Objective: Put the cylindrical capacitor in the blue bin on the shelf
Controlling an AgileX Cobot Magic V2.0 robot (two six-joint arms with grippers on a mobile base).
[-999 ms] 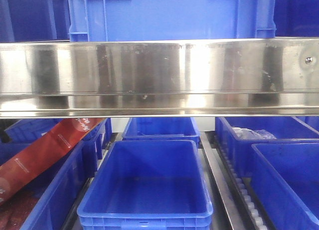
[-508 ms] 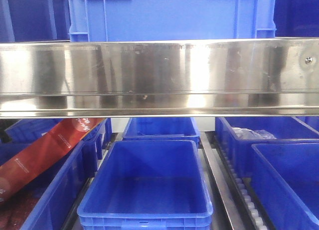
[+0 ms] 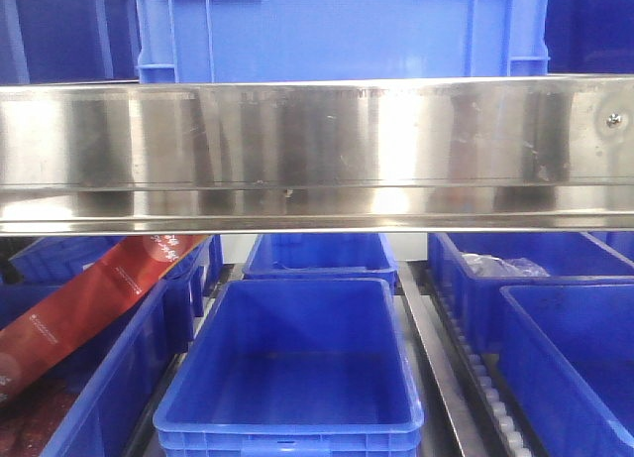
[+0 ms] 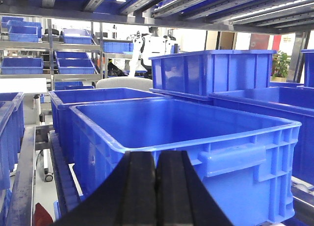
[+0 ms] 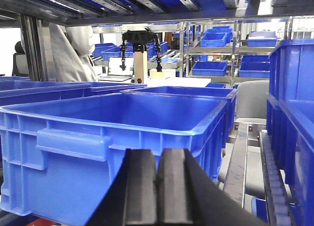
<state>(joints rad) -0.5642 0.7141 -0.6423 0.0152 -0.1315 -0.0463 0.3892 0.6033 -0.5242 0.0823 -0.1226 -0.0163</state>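
Honestly, both grippers looked parked low at the front of the shelf [image 3: 317, 150], probably just waiting. The left gripper [image 4: 156, 187] had its black pads pressed flat together with nothing between them, and the right gripper [image 5: 158, 187] was the same, closed and empty. Just past them sat the blue bin [image 3: 292, 368], the obvious drop spot I'd guess, and it was bare inside. Next lane over, a red carton [image 3: 94, 303] leaned across the left bin [image 3: 109, 398]. Further back on the right, another bin [image 3: 525, 274] held something pale and crinkly, too blurry to name. The cylindrical capacitor wasn't visible in any view.
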